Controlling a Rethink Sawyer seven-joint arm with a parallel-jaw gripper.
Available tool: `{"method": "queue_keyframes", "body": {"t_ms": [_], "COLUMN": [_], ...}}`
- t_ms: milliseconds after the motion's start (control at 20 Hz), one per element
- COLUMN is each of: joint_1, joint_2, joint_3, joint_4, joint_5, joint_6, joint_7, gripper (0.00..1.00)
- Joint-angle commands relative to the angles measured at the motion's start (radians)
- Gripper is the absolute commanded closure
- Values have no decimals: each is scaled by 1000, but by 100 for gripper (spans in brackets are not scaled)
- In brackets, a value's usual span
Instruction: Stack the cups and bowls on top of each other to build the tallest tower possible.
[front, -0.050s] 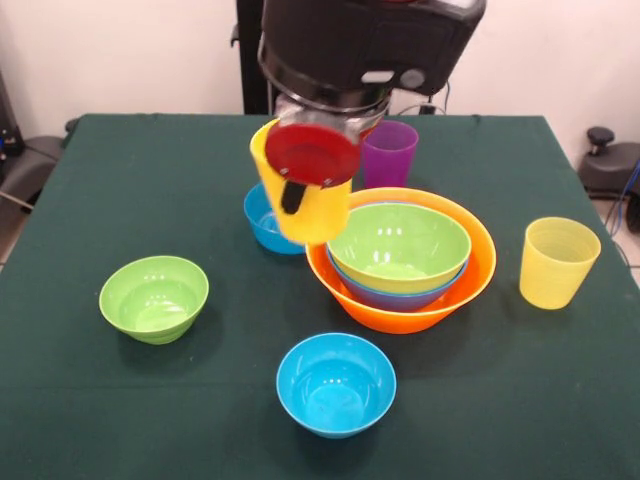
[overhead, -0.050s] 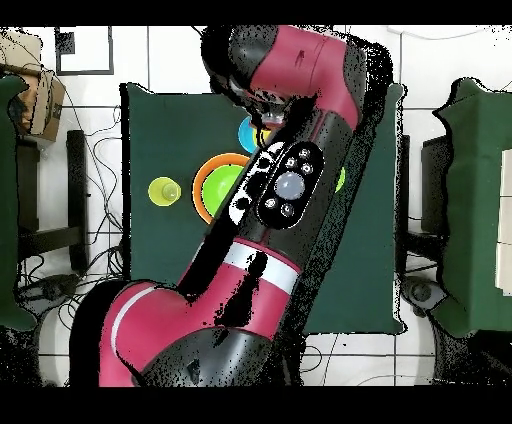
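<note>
My gripper (front, -0.050s: 300, 196) hangs above the table's front part, shut on the opaque yellow cup (front, -0.050s: 318, 215), which is lifted and tilted just left of the tower. One black finger (front, -0.050s: 291, 196) lies across the cup's wall below a red disc. The tower is the big orange bowl (front, -0.050s: 400, 318) with the large blue bowl (front, -0.050s: 390, 297) and the medium green bowl (front, -0.050s: 398, 245) nested inside it. Behind it stands the purple cup (front, -0.050s: 390, 152). At the right stands the ribbed pale yellow cup (front, -0.050s: 557, 262) (overhead, -0.050s: 164, 190). In the overhead view the arm hides most of the gripper and part of the orange bowl (overhead, -0.050s: 210, 185).
A small green bowl (front, -0.050s: 154, 298) sits at the left. One small blue bowl (front, -0.050s: 335, 384) is near the front, and another (front, -0.050s: 262, 225) sits partly behind the held cup. The green tablecloth (front, -0.050s: 90, 420) ends close to the pale yellow cup's side.
</note>
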Motion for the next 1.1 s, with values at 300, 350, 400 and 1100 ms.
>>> {"method": "queue_keyframes", "body": {"t_ms": [300, 350, 400, 1100], "joint_1": [15, 17, 18, 35], "joint_2": [2, 0, 2, 140], "joint_3": [10, 9, 8, -34], "joint_4": [-71, -64, -61, -48], "joint_5": [61, 61, 63, 67], "joint_6": [186, 178, 173, -49], "joint_7": [256, 253, 252, 347], "gripper": [100, 100, 100, 100]}}
